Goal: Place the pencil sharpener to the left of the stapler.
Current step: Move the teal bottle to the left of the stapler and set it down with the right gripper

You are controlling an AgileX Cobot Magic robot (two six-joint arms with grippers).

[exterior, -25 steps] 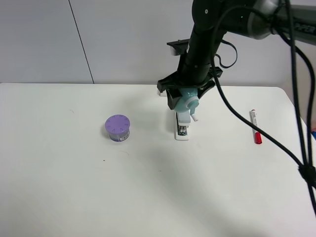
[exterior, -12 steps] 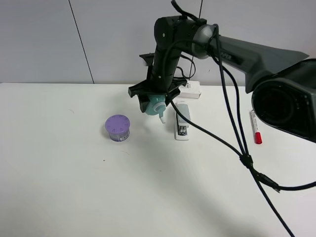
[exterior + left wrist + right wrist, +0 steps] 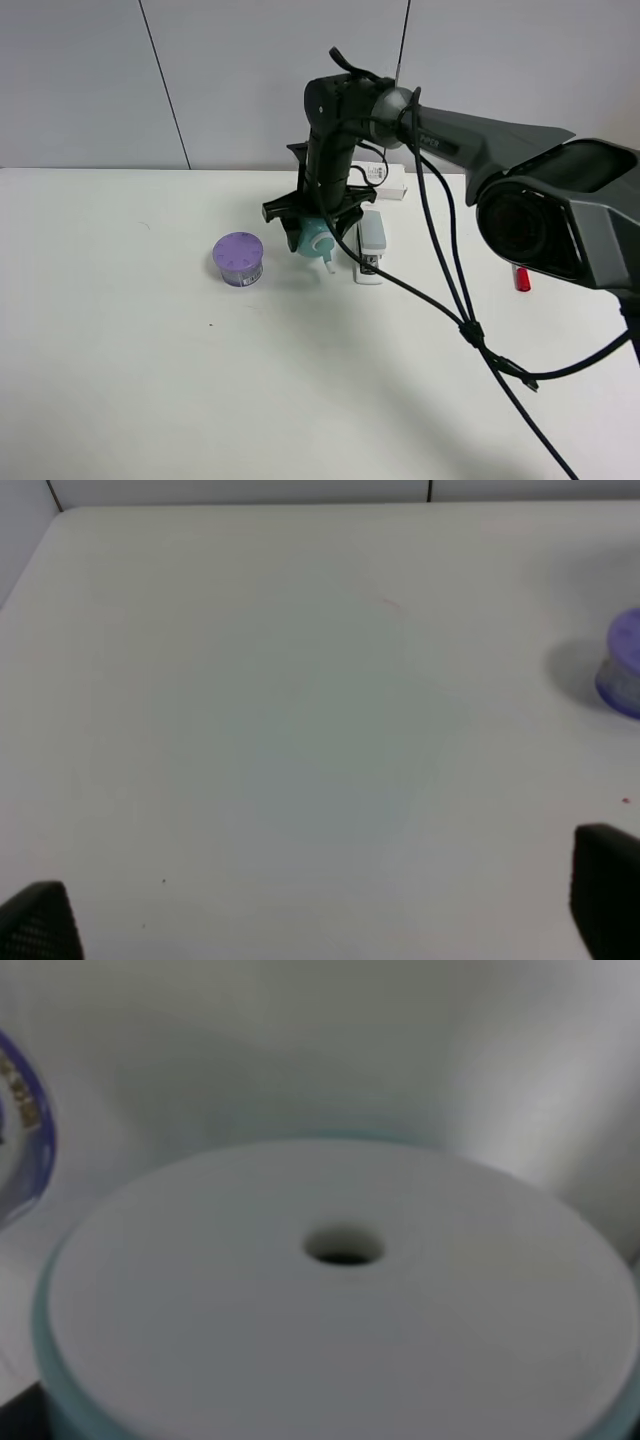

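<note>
The teal pencil sharpener point(image 3: 316, 241) hangs low over the table just left of the stapler point(image 3: 370, 246), with my right gripper point(image 3: 318, 226) shut on it from above. Its white crank points down toward the table. In the right wrist view the sharpener's white round end face point(image 3: 340, 1310) with a small hole fills the picture. The grey-topped stapler lies lengthwise on its white base, partly behind the arm. My left gripper point(image 3: 320, 920) shows only its two dark fingertips point(image 3: 40, 920), wide apart over bare table, holding nothing.
A purple round cylinder point(image 3: 239, 259) stands left of the sharpener, also seen as the purple cylinder point(image 3: 625, 665) in the left wrist view. A flat white box point(image 3: 385, 180) lies behind the stapler. A red-and-white pen point(image 3: 520, 275) lies at the right. Black cables hang across the right side.
My right gripper carried the pencil sharpener from above the stapler leftward and down; it now sits lower, just left of the stapler.
</note>
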